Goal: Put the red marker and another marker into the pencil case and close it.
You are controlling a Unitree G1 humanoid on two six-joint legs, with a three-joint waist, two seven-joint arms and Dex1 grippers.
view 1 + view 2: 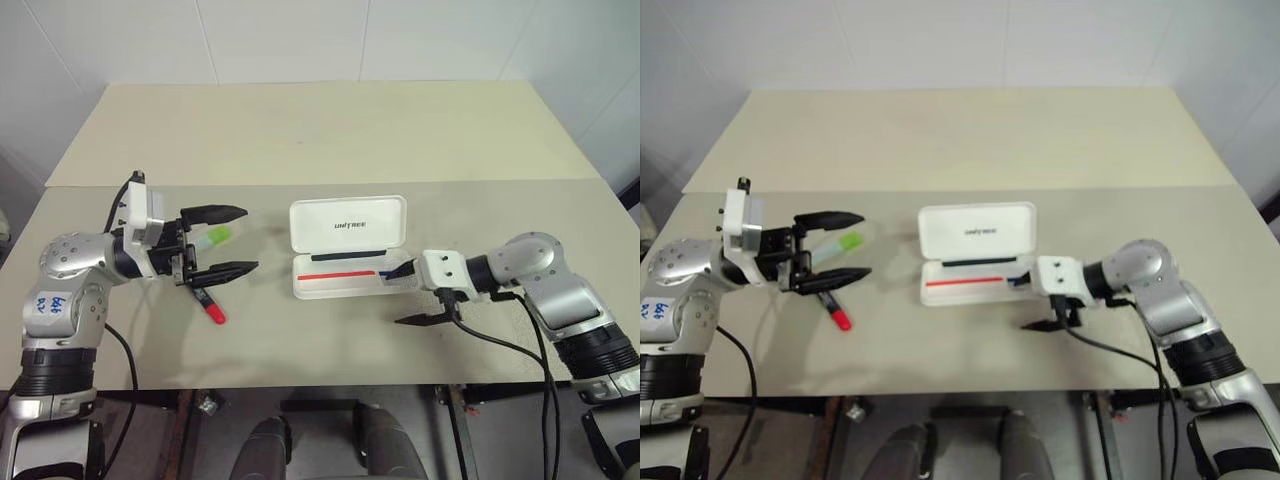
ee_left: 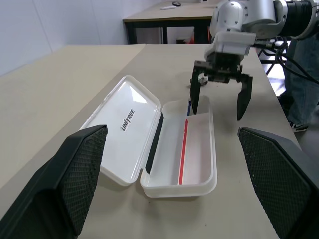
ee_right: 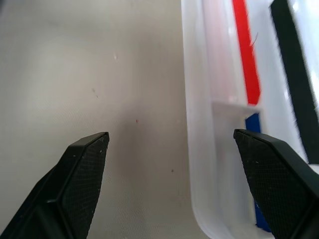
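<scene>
Left gripper (image 1: pixel 222 241) gapes wide at centre-left, nothing in it; green highlighter (image 1: pixel 214 237) and red marker (image 1: pixel 210 306) lie on the table (image 1: pixel 320 130) beneath. Mid-frame, pencil case (image 1: pixel 348 225) sits open. Right gripper (image 1: pixel 410 295) spread empty at its right end.

The pencil case (image 1: pixel 348 248) lies open mid-table (image 1: pixel 320 130); the red marker (image 1: pixel 210 306) and another marker (image 1: pixel 214 237) lie to its left.

Appears to be a lab or test room: plain beige table (image 1: pixel 330 130), white tiled wall (image 1: pixel 300 40), second table (image 2: pixel 169 17) behind, loose cables (image 1: pixel 500 345).
</scene>
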